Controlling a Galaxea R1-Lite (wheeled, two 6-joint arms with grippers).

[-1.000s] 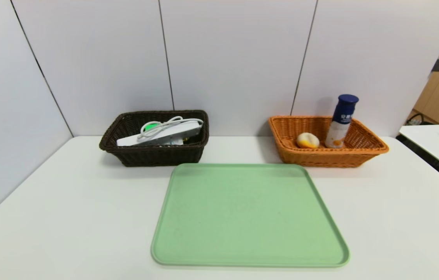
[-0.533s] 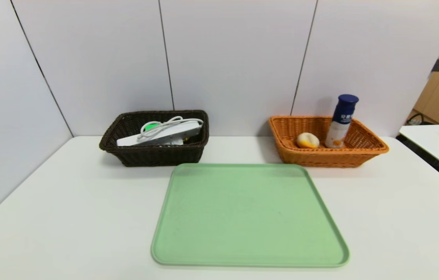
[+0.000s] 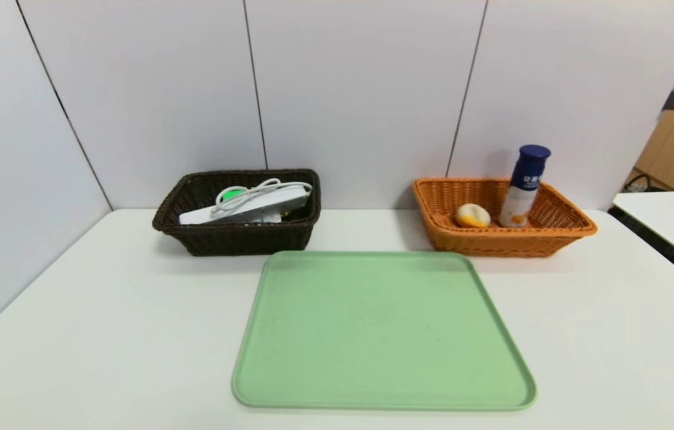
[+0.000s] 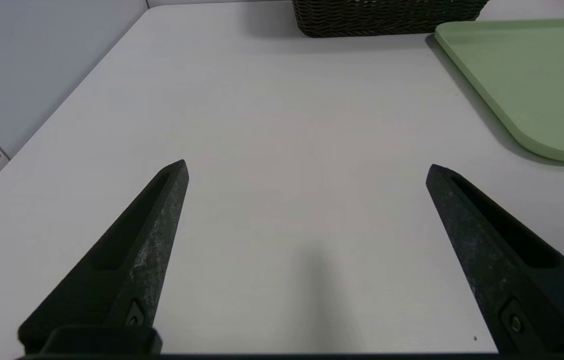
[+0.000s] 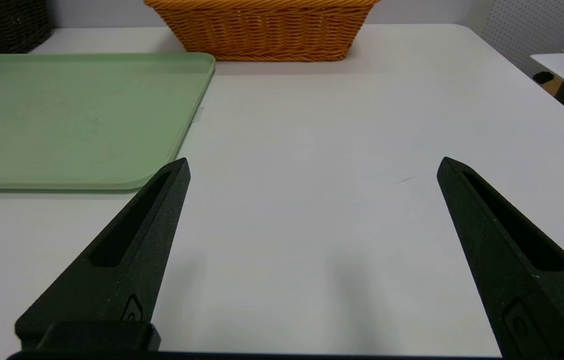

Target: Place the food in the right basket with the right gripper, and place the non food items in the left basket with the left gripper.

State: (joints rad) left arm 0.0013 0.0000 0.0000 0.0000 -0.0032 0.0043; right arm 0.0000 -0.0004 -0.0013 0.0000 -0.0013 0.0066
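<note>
Two woven baskets (image 3: pixel 240 237) (wicker), flat tray (image 3: pixel 382 331)

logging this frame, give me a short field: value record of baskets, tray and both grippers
left basket: dark brown basket, holds a white power strip with cord
right basket: orange basket, holds a bun and an upright bottle
tray: green tray, nothing on it
left gripper: open, over bare table, left of the tray
right gripper: open, over bare table, right of the tray

tray (image 3: pixel 382 331) before two baskets (image 3: pixel 235 236), bottle (image 3: pixel 525 188) in right
</note>
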